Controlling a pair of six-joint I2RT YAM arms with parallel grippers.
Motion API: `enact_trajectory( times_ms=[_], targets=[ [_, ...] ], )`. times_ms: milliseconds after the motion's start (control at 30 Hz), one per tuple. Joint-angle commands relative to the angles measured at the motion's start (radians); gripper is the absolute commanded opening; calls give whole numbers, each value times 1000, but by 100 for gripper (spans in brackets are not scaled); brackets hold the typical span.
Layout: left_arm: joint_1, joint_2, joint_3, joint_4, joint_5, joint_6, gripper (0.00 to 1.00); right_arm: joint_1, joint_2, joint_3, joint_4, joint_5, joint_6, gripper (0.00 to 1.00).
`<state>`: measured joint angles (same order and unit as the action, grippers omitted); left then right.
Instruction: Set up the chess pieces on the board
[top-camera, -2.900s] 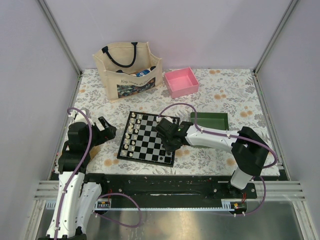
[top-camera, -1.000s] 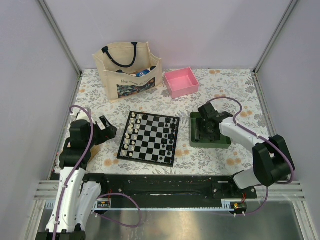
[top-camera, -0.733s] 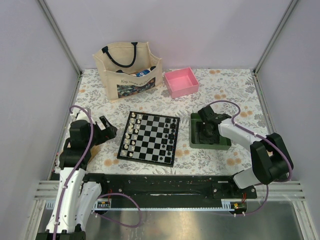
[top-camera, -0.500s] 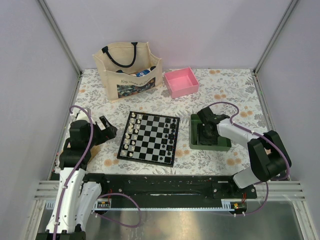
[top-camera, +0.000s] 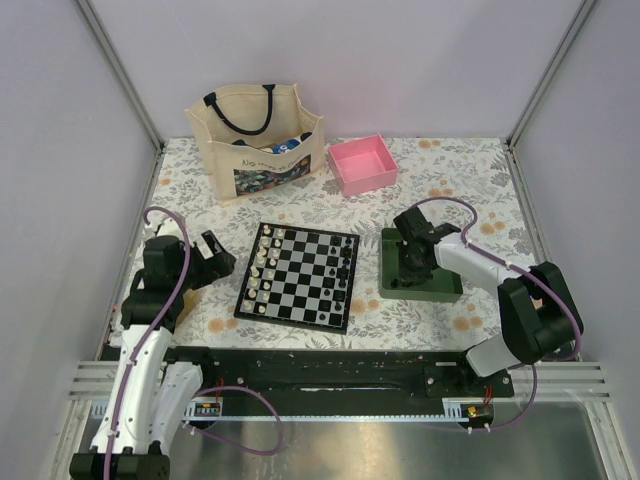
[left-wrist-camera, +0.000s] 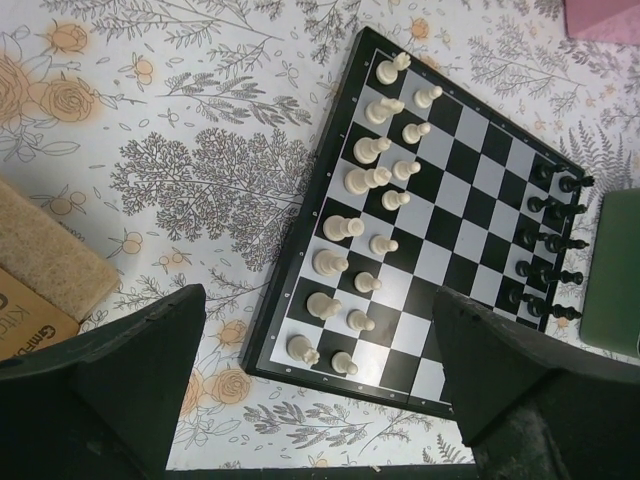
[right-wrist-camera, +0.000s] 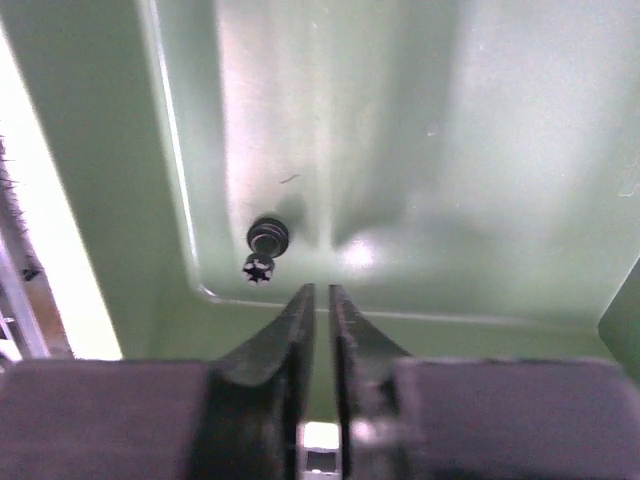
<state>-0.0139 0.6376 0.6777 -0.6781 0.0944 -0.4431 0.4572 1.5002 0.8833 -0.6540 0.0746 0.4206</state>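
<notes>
The right gripper (right-wrist-camera: 322, 290) sits low in the green tray (right-wrist-camera: 470, 150), its fingers drawn almost together with nothing visible in the thin slit between them. It is just beside a black chess piece (right-wrist-camera: 266, 246) lying near the tray's corner. The left gripper (left-wrist-camera: 318, 300) hangs with fingers wide apart to the left of the board (left-wrist-camera: 450, 215), where more black chessmen (left-wrist-camera: 548, 242) line the edge opposite the white chessmen (left-wrist-camera: 368, 180).

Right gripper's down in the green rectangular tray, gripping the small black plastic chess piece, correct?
No. The right gripper is down in the green rectangular tray, but its nearly shut jaws hold nothing; the small black plastic chess piece lies free on the tray floor beside them. The right wrist view shows this.
</notes>
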Motion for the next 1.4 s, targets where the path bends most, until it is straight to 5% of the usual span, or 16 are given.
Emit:
enact_trajectory(
  times_ms=[0, 333, 533, 633, 900, 1100, 1367],
  targets=[
    [5, 53, 6, 54, 18, 12, 99, -2, -1, 81, -33, 8, -36, 14],
    [2, 93, 8, 51, 10, 15, 99, -11, -3, 163, -88, 21, -59, 8],
    [-3, 80, 10, 48, -16, 11, 99, -37, -43, 151, -113, 34, -55, 39],
    [-1, 73, 6, 61, -27, 12, 99, -61, -73, 154, -133, 33, -49, 45],
    [-4, 39, 5, 60, -90, 14, 99, -123, -118, 143, -133, -42, -34, 49],
    [-18, -38, -18, 29, -278, -31, 99, -150, -100, 195, -223, -140, -11, 57],
    [-61, 92, 3, 11, -301, -25, 99, -150, -57, 230, -237, -291, 47, 61]
  ],
)
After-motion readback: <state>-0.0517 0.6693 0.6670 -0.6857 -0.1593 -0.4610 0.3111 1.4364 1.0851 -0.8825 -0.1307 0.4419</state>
